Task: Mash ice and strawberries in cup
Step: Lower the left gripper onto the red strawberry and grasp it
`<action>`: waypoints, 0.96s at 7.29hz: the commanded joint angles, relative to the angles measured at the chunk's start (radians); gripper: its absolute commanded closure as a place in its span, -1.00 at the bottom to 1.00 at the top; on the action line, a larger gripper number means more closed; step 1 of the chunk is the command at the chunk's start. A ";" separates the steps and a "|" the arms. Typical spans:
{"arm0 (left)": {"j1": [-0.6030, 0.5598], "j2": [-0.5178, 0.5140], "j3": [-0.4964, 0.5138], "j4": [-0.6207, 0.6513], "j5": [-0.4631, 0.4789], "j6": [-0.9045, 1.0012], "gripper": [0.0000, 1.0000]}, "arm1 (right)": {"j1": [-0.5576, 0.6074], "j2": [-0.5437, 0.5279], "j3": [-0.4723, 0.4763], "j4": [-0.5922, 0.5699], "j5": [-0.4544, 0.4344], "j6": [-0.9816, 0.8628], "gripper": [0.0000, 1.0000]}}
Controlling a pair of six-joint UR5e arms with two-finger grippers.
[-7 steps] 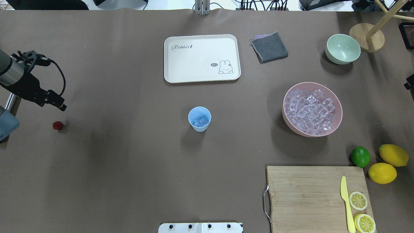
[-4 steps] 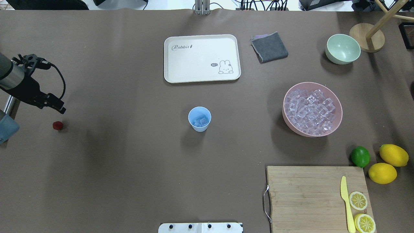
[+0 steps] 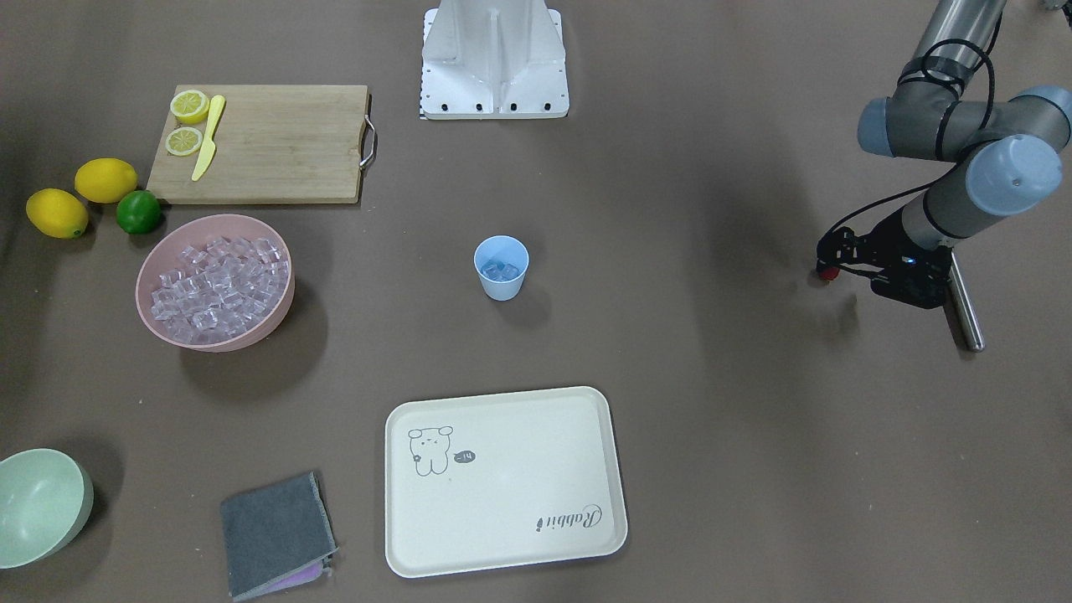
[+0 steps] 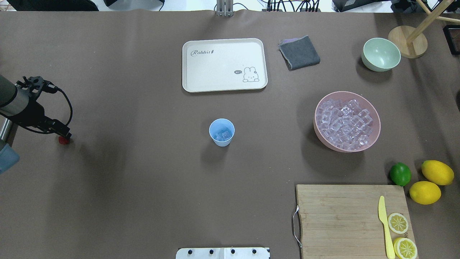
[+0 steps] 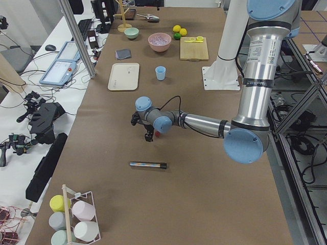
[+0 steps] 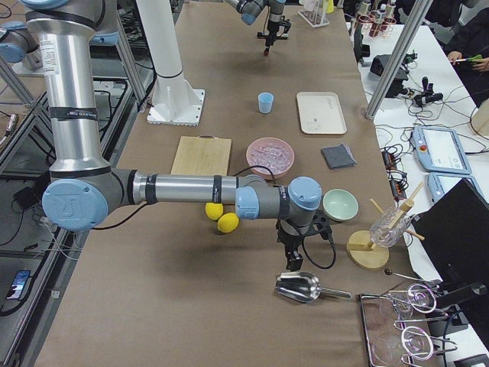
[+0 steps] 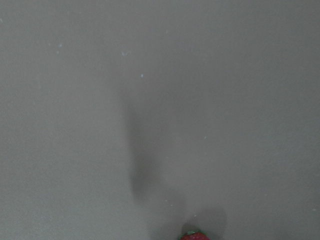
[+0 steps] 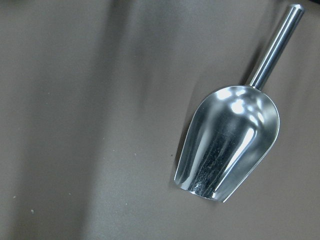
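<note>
The light-blue cup (image 4: 221, 132) stands mid-table with a few ice cubes (image 4: 223, 135) in it; it also shows in the front view (image 3: 501, 266). A heap of ice (image 4: 345, 124) fills the pink bowl (image 4: 376, 136). The tiny red strawberry (image 4: 65, 140) lies at the far left of the table. My left gripper (image 4: 63, 133) is low, right over it, its tip touching or just above the berry (image 3: 827, 273); two separate finger shadows suggest it is open. My right gripper (image 6: 293, 264) hangs over a metal scoop (image 8: 227, 145); it is open.
A metal rod (image 3: 963, 301) lies beside the left arm. A cream tray (image 4: 224, 64), grey cloth (image 4: 299, 52) and pale green bowl (image 4: 381, 54) sit at the back. A cutting board (image 4: 341, 219) with knife and lemon slices, a lime (image 4: 400, 174) and two lemons are front right.
My left gripper has come down and toward the strawberry; its tip now meets the berry. The cup, bowl and berry have not moved.
</note>
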 commanded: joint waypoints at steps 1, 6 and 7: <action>0.012 0.000 -0.005 -0.004 0.008 -0.001 -0.25 | 0.005 -0.001 0.001 0.001 0.001 -0.003 -0.99; 0.021 -0.007 -0.008 -0.004 0.008 0.001 0.47 | 0.014 -0.003 0.001 0.003 0.001 -0.008 -0.99; 0.021 -0.011 -0.008 -0.002 0.001 0.002 0.47 | 0.014 -0.003 0.001 0.003 0.001 -0.008 -0.99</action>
